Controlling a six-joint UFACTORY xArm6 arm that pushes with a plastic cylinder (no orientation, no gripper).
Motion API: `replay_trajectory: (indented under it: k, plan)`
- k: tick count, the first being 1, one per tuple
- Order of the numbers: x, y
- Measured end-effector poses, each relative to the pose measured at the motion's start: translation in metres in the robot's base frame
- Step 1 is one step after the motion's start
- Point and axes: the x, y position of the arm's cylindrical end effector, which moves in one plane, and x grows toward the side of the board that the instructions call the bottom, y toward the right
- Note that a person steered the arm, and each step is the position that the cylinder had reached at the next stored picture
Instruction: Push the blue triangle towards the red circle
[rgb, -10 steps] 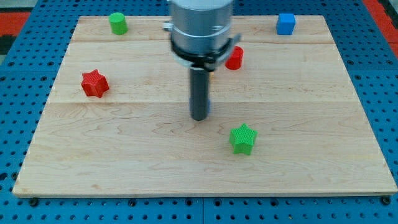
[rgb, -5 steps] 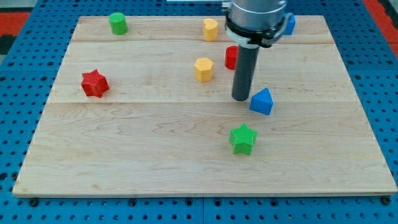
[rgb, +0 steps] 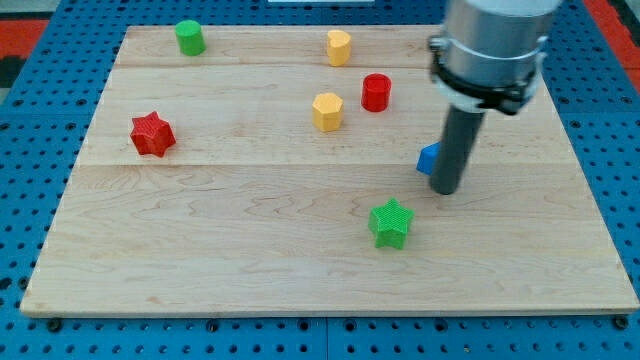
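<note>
Now wood board (rgb: 200, 240) on blue pegboard (rgb: 30, 180); my tip (rgb: 445, 189) beside blue triangle (rgb: 429, 158).

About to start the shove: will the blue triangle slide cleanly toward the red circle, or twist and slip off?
The blue triangle looks rigid and sits flat, so it should slide on the smooth board rather than roll. Its angled faces may turn it off-line. My tip sits against its right side, mostly hiding it, so an off-centre push could spin it away from the red circle.
</note>
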Motion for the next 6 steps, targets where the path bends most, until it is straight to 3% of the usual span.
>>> replay_trajectory:
  k: [1, 3, 4, 5, 6]
  plan:
    - [-0.024, 0.041]
    - [0.008, 0.027]
    - [-0.039, 0.001]
    - [-0.053, -0.004]
    - [-0.003, -0.024]
